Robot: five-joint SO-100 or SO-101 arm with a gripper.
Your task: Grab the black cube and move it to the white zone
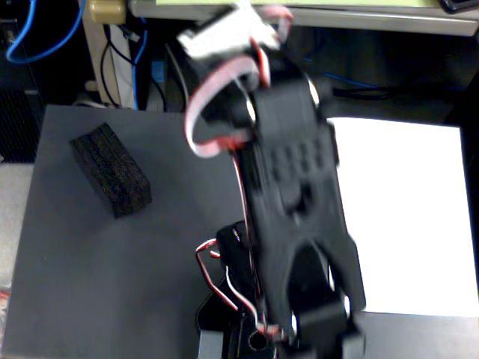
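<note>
In the fixed view my glossy black plastic arm [296, 224] fills the middle, blurred, and I cannot tell whether my gripper is parted or closed, or whether it holds anything. The elongated black foam block with a rough speckled surface [112, 170] lies on the dark grey tabletop [112, 284] at nine o'clock from my arm, well apart from it. The plain white rectangular paper sheet [408, 217] lies at three o'clock, bare where it shows.

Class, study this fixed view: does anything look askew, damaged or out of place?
Only the black cube stands out: it lies skewed on the dark tabletop, left of the arm, well away from the white zone. Nothing looks spilled or damaged.
</note>
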